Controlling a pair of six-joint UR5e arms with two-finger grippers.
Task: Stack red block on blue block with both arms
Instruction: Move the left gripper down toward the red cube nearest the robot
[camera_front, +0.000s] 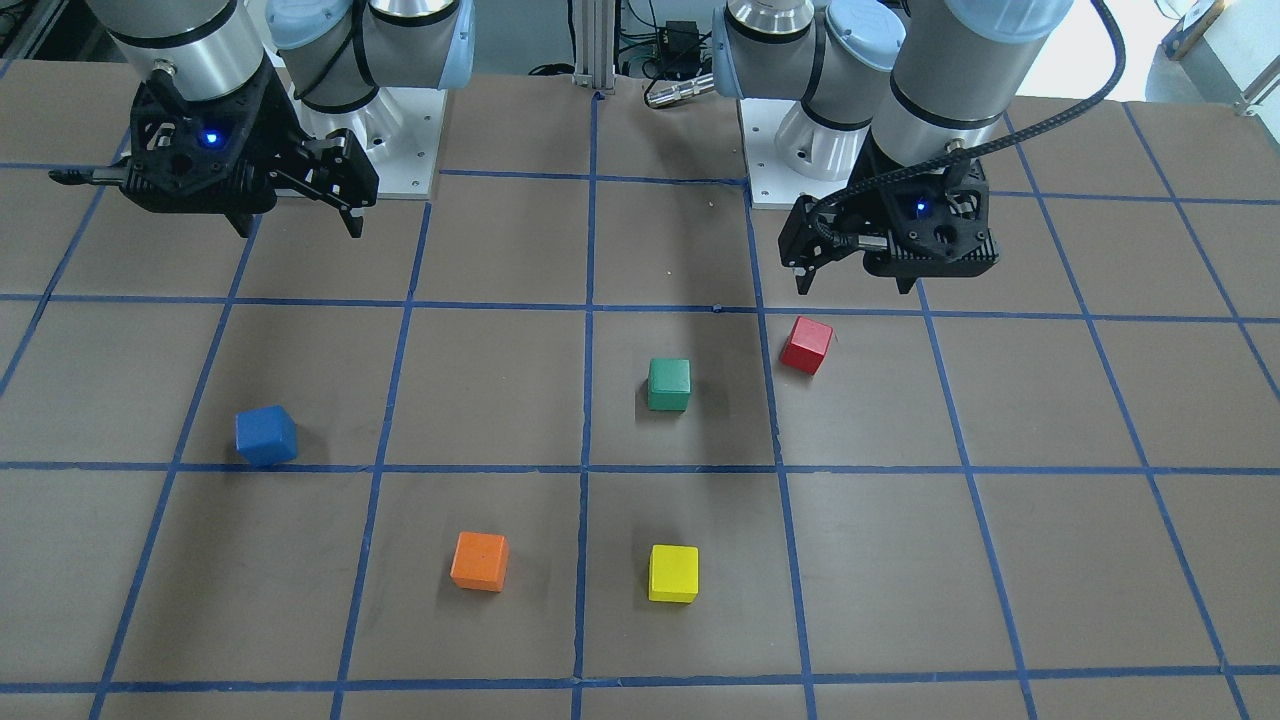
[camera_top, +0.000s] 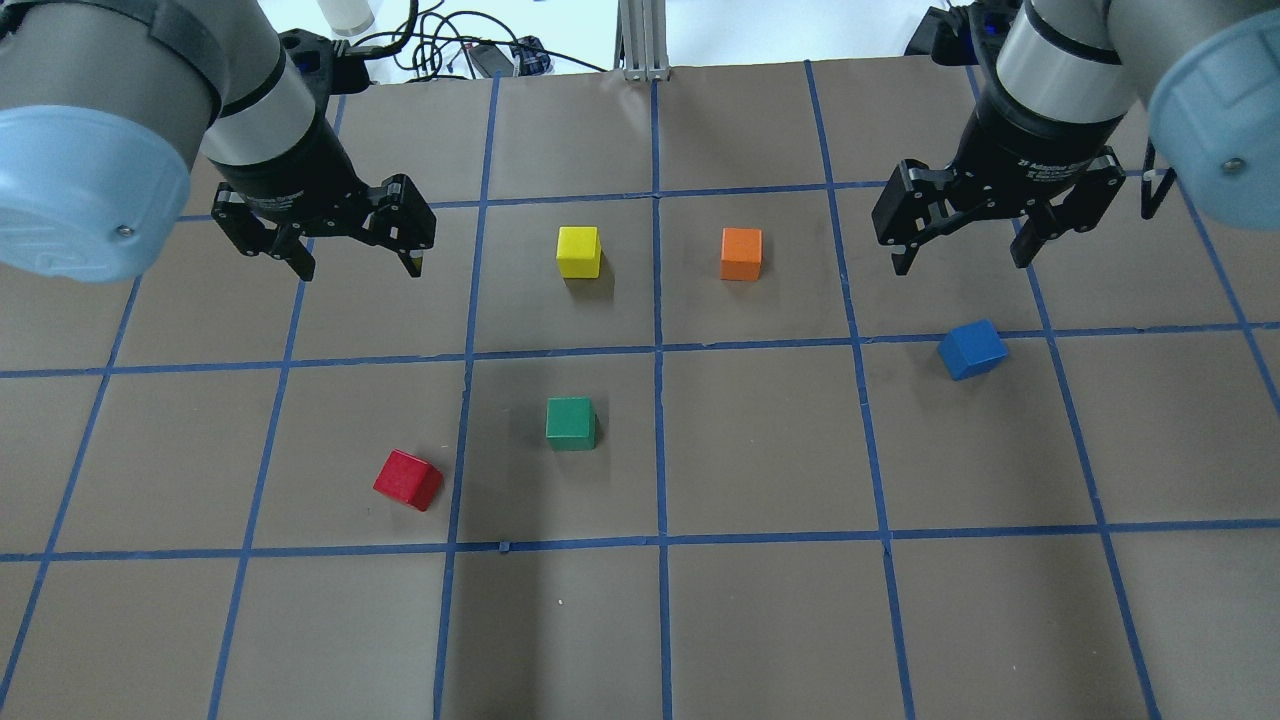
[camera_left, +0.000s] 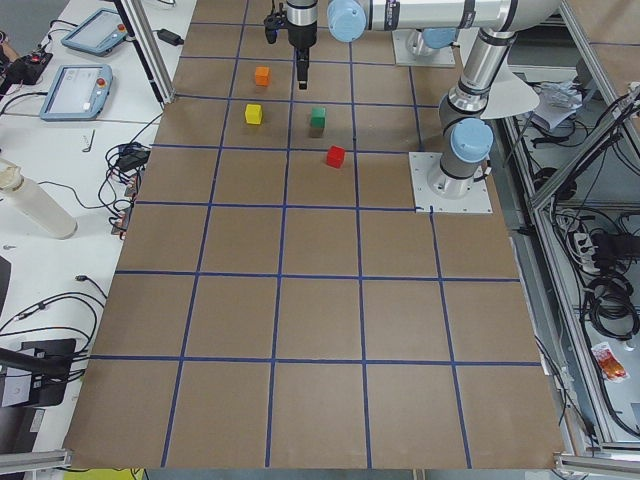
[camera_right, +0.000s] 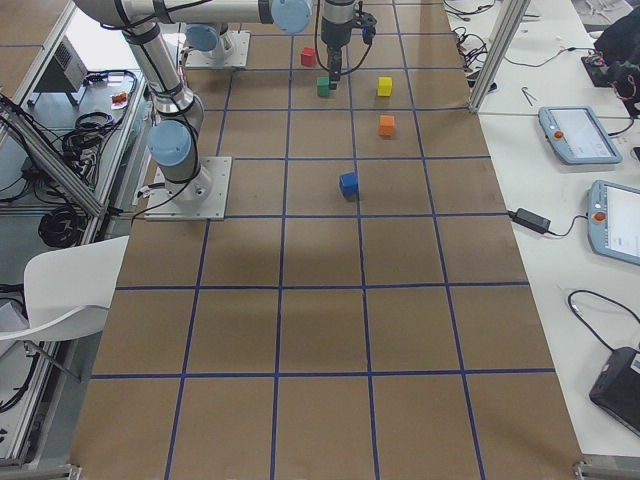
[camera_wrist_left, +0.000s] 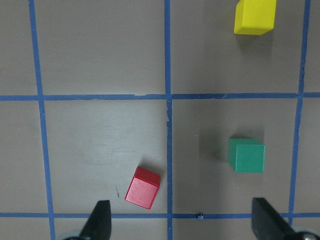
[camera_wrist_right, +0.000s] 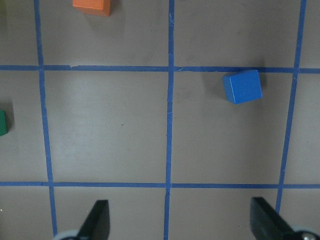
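The red block (camera_top: 408, 479) sits flat on the table (camera_top: 760, 620) in the robot's left half. It is nearer the robot's edge than any other cube. As a cube it has no long axis. It is turned askew to the blue tape lines (camera_top: 657, 300), with one corner aimed toward the robot's edge. It lies just left of a tape line and does not touch it.

The blue block (camera_top: 972, 349) rests in the right half, about midway between the robot's edge and the far edge. It is just on the robot's side of a cross line and is also twisted off the grid. From these angles it seems to lie flat.

The left gripper (camera_top: 360, 262) hangs above the table with its fingers spread wide and nothing between them. It is well apart from the red block, on that block's far-edge side. The right gripper (camera_top: 960, 262) is likewise spread and empty, hovering near the blue block without touching it.

The green block (camera_top: 571, 423) stands near the red one, toward the centre. The yellow block (camera_top: 579, 251) and the orange block (camera_top: 741, 253) lie closer to the far edge.
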